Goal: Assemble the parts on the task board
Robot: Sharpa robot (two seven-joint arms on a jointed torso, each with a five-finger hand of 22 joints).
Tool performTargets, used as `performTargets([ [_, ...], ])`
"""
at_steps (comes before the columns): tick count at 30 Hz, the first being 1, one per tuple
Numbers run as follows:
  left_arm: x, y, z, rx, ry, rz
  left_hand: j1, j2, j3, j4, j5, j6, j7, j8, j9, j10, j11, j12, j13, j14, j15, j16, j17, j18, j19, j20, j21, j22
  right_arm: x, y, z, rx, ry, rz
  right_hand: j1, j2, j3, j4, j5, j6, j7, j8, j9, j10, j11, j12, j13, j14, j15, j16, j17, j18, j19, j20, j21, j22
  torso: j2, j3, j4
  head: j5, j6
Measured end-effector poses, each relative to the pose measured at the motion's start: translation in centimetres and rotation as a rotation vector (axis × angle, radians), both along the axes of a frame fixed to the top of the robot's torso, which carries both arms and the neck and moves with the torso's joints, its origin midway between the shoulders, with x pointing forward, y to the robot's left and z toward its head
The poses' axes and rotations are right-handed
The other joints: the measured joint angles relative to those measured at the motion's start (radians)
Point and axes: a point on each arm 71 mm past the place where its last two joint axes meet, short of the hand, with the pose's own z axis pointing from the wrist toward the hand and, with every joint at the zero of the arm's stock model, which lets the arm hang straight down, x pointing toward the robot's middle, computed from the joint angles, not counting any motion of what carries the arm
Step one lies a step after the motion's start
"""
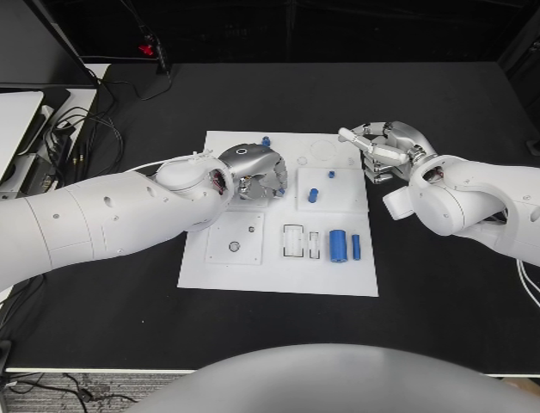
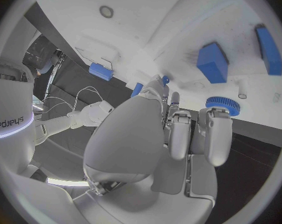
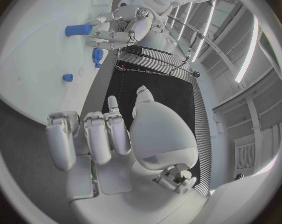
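The board [image 1: 283,275] lies mid-table [image 1: 444,318], with both hands over its far half. The left hand [image 1: 253,170] hovers low over the board's left-centre. In its wrist view the fingers [image 2: 218,134] are curled downward with a small blue part pinched against the thumb, and a blue gear [image 2: 223,103] sits on the board just past their tips. A blue block [image 2: 212,60] and a blue bar [image 2: 268,49] lie farther off. The right hand [image 1: 388,148] is raised at the board's far right edge. Its fingers [image 3: 97,137] are bent in together and appear to hold nothing, though the side facing the board is hidden, so I cannot be certain.

On the near half, a large blue cylinder [image 1: 337,245] and a thin blue pin [image 1: 356,248] lie side by side, just right of two empty slots [image 1: 301,242]. Small blue parts [image 1: 314,196] stand in the middle, and one more [image 1: 265,138] sits at the far edge.

The step in hand looks like the left hand working with the small blue part it holds. To do it well, the fingers should keep their pinch while dropping, line the part up squarely and open only once it is seated. A tilted part will likely jam when seated. The wrist should come straight down, since the block is close enough to be nudged by a sideways sweep. The right hand is best kept clear and high until the left has seated its part.
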Motion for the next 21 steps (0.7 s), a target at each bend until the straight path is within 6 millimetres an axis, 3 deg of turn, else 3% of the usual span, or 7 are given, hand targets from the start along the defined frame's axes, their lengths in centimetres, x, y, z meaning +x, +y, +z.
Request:
performTargets([
  [9, -0.03, 0.11, -0.19, 0.002, 0.001, 0.003, -0.029, -0.029, -0.015, 0.002, -0.015, -0.045, 0.005, -0.021, -0.017, 0.0, 0.0, 0.0, 0.0, 0.0, 0.0, -0.004, 0.0, 0.0, 0.0, 0.0, -0.004, 0.0, 0.02, 0.01, -0.01, 0.0, 0.0, 0.0, 0.0, 0.0, 0.0, 0.0, 0.0, 0.0, 0.0, 0.0, 0.0, 0.0, 0.0, 0.0, 0.0, 0.0, 0.0, 0.0, 0.0, 0.0, 0.0, 0.0, 0.0, 0.0, 0.0, 0.0, 0.0, 0.002, 0.0],
  [16, 0.06, 0.2, -0.21, 0.004, 0.001, 0.008, -0.027, -0.031, -0.015, 0.002, -0.015, -0.047, 0.007, -0.021, -0.017, 0.0, 0.0, 0.0, 0.0, 0.0, 0.0, -0.004, 0.0, 0.0, 0.0, 0.0, -0.008, 0.0, 0.02, 0.0, -0.02, 0.0, 0.001, 0.0, 0.0, 0.0, 0.0, 0.0, 0.0, 0.0, 0.0, 0.0, -0.001, 0.0, 0.0, 0.0, 0.0, 0.0, 0.0, 0.0, 0.0, 0.0, 0.0, 0.0, 0.0, 0.0, 0.0, 0.0001, -0.0004, 0.003, 0.0],
  [21, 0.08, 0.22, -0.21, 0.004, 0.001, 0.01, -0.025, -0.033, -0.015, 0.003, -0.019, -0.082, 0.008, -0.021, -0.026, -0.001, 0.006, -0.004, 0.0, 0.0, 0.0, -0.004, 0.0, 0.0, 0.0, 0.0, -0.008, 0.0, 0.02, 0.0, -0.02, 0.0, 0.001, 0.0, 0.0, 0.0, 0.0, 0.0, 0.005, 0.0, 0.0, 0.0, -0.001, 0.0, 0.0, 0.0, 0.0, 0.0, 0.0, 0.0, 0.0, 0.0, 0.0, 0.0, 0.0, 0.0, 0.0, 0.0002, -0.0011, 0.001, 0.0],
])
